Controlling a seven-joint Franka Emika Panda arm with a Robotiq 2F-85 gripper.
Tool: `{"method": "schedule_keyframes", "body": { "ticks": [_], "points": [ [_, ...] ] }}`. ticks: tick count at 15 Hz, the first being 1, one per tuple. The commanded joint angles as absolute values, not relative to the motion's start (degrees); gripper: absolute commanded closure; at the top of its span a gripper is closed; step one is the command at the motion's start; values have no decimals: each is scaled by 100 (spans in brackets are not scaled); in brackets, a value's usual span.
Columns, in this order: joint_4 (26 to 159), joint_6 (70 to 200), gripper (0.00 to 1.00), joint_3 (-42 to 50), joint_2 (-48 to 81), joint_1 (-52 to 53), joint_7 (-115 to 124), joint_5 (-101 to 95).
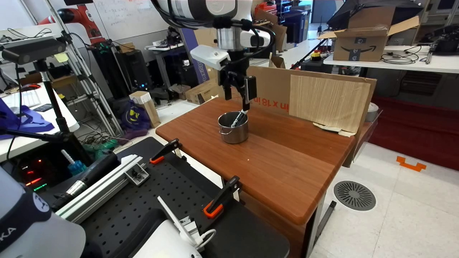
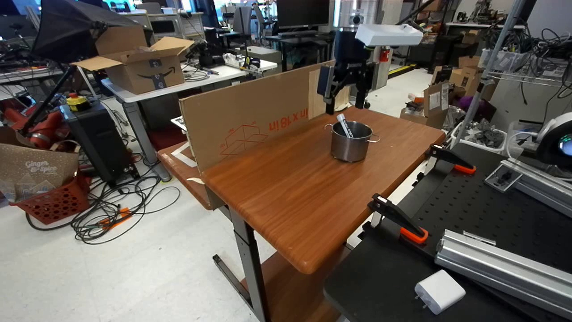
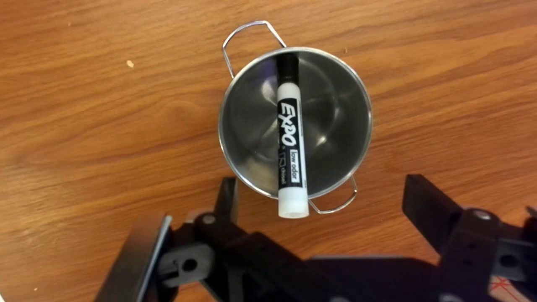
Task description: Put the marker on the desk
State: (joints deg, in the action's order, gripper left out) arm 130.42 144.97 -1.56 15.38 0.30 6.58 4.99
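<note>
Upper centre, wrist view: white, black-capped marker [image 3: 292,136], slanted inside metal pot [image 3: 353,119] on tabletop [image 3: 109,126]. Bottom: spread hand [image 3: 321,186].

Bright exterior views; glints inside metal pot [image 3: 337,119].

Gripper [image 1: 237,102] is being held w/ jaws apart abv. wooden desk [image 1: 283,161], nr. metal pot [image 1: 235,135] in which tilted marker [image 1: 238,119] is being propped, & cardboard panel [image 1: 272,86] is being stood along desk's far edge.
</note>
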Motion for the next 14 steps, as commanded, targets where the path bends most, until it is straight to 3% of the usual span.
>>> {"method": "schedule_keyframes", "body": {
  "ticks": [1, 5, 6, 7, 9, 14],
  "points": [
    [12837, 14499, 0, -95, 1790, 58, 677, 493],
    [12697, 14438, 0, -61, 1957, 47, 681, 495],
    [12669, 14433, 5, -51, 1991, 51, 688, 491],
    [12621, 14433, 28, -24, 2050, 76, 730, 438],
    [12542, 14431, 32, 18, 2143, 126, 830, 349],
    [12429, 14405, 73, 39, 2231, 156, 925, 275]
  ]
}}
